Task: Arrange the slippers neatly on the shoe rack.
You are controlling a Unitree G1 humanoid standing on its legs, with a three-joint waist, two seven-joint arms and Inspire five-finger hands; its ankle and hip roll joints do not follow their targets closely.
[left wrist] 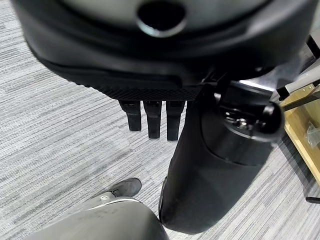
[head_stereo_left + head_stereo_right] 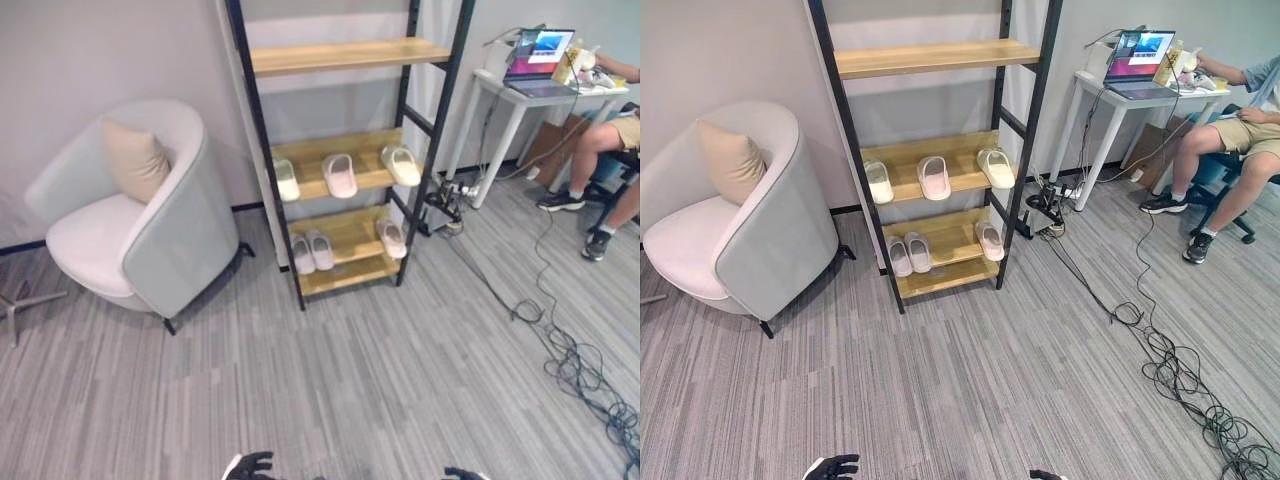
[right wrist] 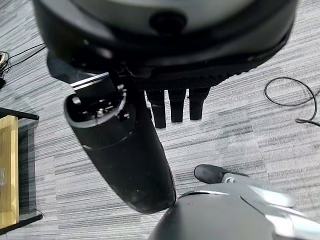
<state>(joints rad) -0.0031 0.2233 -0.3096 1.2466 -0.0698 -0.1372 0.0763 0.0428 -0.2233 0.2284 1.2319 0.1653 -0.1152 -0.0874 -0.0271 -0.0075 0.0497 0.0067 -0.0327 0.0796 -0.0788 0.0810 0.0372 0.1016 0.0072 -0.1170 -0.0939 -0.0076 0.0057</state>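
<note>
Both my hands hang low and empty, well back from the shoe rack.

My left hand and right hand each point their fingers straight down over the grey carpet, relaxed and holding nothing. The slippers sit on the shoe rack ahead of me: three pale ones on the middle shelf, a whitish one at the left, a pink one in the centre and a cream one at the right, spaced apart. On the bottom shelf a pair lies side by side at the left and a single slipper at the right. A white armchair with a cushion stands left of the rack; a person sits at a desk to the right.
</note>
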